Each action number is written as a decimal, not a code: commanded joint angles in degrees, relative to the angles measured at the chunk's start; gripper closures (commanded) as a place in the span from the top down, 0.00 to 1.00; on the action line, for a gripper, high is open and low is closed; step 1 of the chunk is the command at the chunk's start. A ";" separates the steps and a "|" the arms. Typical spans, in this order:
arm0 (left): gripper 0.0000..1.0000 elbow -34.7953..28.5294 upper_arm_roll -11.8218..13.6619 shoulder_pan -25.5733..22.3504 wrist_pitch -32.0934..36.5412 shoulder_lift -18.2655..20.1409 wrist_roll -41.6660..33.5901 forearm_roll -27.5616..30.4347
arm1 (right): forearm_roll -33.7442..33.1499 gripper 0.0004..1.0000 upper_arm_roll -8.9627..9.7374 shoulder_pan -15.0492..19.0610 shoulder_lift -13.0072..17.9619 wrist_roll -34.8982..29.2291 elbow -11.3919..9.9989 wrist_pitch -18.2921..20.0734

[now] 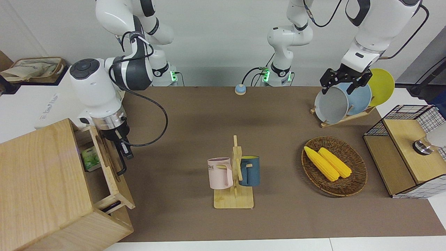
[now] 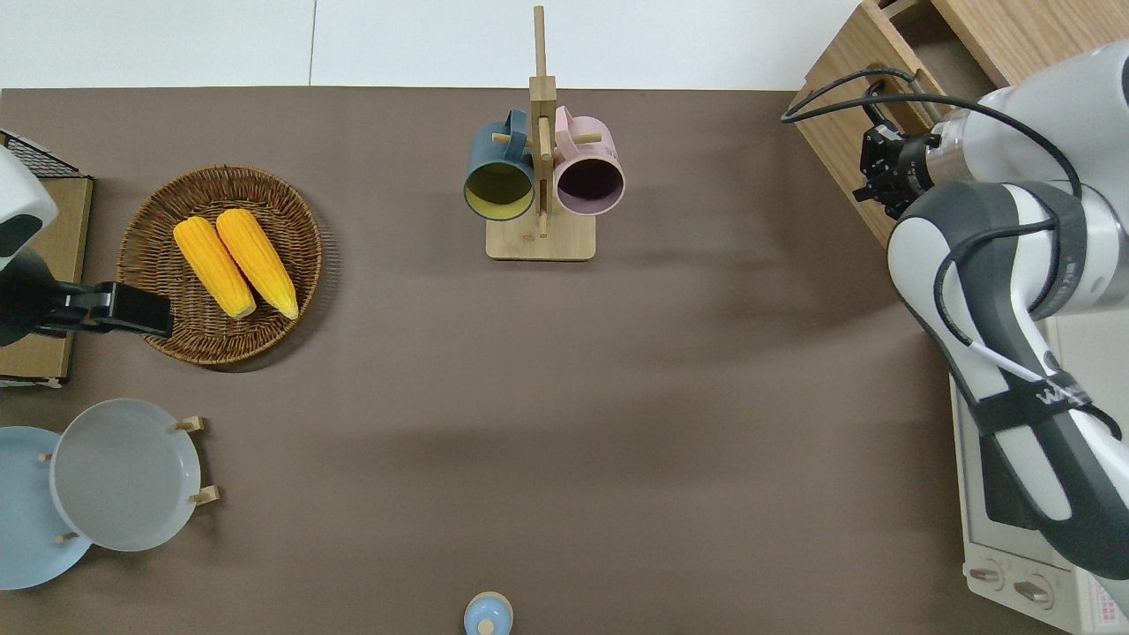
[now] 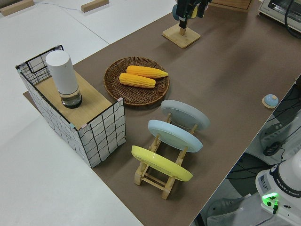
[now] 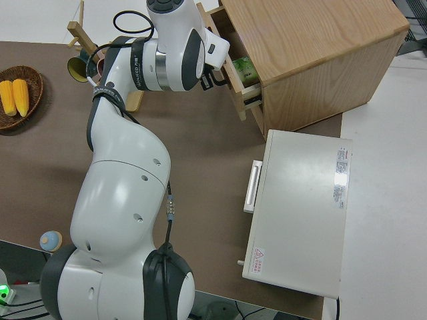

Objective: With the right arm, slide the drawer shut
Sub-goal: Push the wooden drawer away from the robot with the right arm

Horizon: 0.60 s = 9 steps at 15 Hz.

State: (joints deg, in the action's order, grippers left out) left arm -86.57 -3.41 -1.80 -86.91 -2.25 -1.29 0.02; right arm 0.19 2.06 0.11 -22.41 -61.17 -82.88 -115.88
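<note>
The drawer (image 1: 104,164) stands partly pulled out of the big light-wood box (image 1: 41,188) at the right arm's end of the worktop (image 1: 278,216), with a green packet (image 1: 91,158) lying inside it and its black loop handle (image 1: 122,164) on the front panel. The right arm (image 1: 101,83) reaches down to the drawer front, and the right end effector (image 1: 122,144) sits right at the handle, touching or just beside it; whether it is clenched on the handle or released cannot be told. A white oven (image 4: 300,213) sits beside the box, nearer to the robots. Near the middle of the worktop a wooden mug stand (image 1: 235,174) carries a pink mug (image 1: 220,173) and a dark blue mug (image 1: 249,170). Toward the left arm's end lies a wicker basket (image 1: 355,181) holding two corn cobs (image 1: 327,163). The left arm is parked, and its left end effector (image 1: 343,83) shows its fingers spread apart.
</note>
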 commanded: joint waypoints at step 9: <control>0.99 1.40 -0.37 -0.22 1.13 -0.65 -0.55 -0.98 | 0.61 0.00 1.02 4.28 -0.96 9.93 1.93 -0.92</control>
State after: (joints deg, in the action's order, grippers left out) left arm -86.57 -3.41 -1.80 -86.91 -2.25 -1.29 0.02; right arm 0.18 2.16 2.89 -22.42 -54.92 -82.19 -115.92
